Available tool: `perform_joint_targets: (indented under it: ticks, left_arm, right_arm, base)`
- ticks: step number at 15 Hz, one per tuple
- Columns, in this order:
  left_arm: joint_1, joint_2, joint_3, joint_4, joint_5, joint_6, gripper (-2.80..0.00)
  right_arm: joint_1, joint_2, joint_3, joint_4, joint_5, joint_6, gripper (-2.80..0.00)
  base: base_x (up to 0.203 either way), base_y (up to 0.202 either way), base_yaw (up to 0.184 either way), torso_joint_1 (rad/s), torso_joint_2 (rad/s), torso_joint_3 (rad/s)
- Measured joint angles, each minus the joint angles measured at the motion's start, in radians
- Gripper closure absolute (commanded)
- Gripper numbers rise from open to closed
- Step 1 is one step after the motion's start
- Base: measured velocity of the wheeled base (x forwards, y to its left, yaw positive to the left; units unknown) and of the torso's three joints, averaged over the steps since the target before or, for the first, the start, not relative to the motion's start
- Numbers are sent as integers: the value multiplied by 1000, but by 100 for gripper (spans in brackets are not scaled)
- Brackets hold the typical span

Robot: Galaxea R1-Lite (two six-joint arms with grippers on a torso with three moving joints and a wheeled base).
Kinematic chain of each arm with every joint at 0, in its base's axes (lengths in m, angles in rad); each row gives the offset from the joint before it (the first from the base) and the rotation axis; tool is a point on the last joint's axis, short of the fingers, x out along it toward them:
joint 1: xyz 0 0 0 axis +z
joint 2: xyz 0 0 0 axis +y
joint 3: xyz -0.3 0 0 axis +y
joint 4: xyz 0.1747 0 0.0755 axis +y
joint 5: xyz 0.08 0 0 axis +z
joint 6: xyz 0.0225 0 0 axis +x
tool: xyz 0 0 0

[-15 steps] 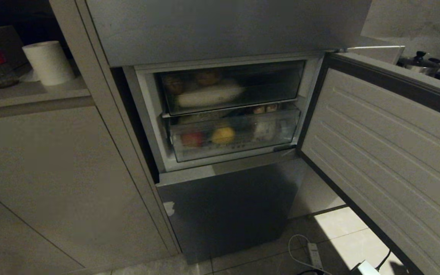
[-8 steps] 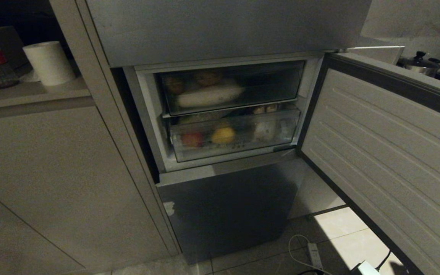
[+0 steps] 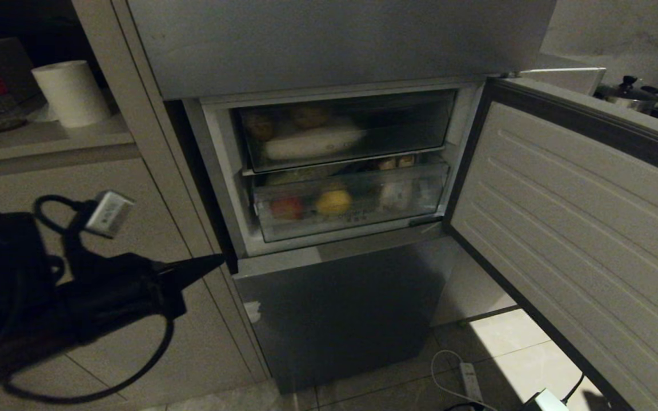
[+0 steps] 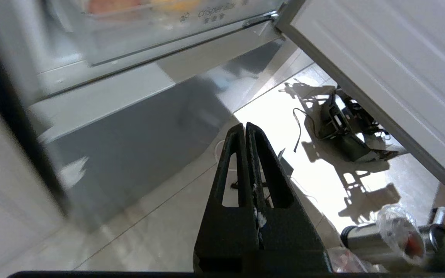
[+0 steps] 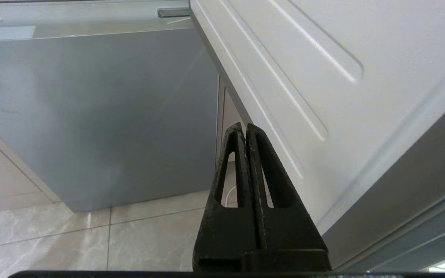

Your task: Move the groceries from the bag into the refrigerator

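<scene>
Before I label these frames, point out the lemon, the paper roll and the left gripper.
Lemon [image 3: 333, 202], head view, its front.
Paper roll [image 3: 70, 92], head view, its side.
Left gripper [image 3: 217, 261], head view, fingers' tip.

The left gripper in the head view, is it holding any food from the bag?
No. The left gripper is shut and empty, pointing toward the refrigerator from its left side.
</scene>
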Motion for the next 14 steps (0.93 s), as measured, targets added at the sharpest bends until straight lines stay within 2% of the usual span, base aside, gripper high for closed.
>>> perform_joint_targets:
  ticks: [3, 8, 11, 14]
  left_arm:
    - [-46, 270, -94, -193, -5, -6, 0]
    - [-94, 547, -298, -243, 59, 33, 0]
    - [-98, 668, -426, -277, 144, 43, 0]
    - [-99, 784, -576, -313, 267, 50, 0]
  right_arm:
    - [0, 0, 0, 0, 0, 1, 0]
    - [0, 0, 0, 0, 0, 2, 0]
    - [0, 0, 0, 0, 0, 2, 0]
    - [0, 0, 0, -3, -2, 3, 0]
  base:
    - [0, 0, 0, 0, 0, 0]
    - [0, 0, 0, 0, 0, 0]
    - [0, 0, 0, 0, 0, 0]
    - [0, 0, 0, 0, 0, 0]
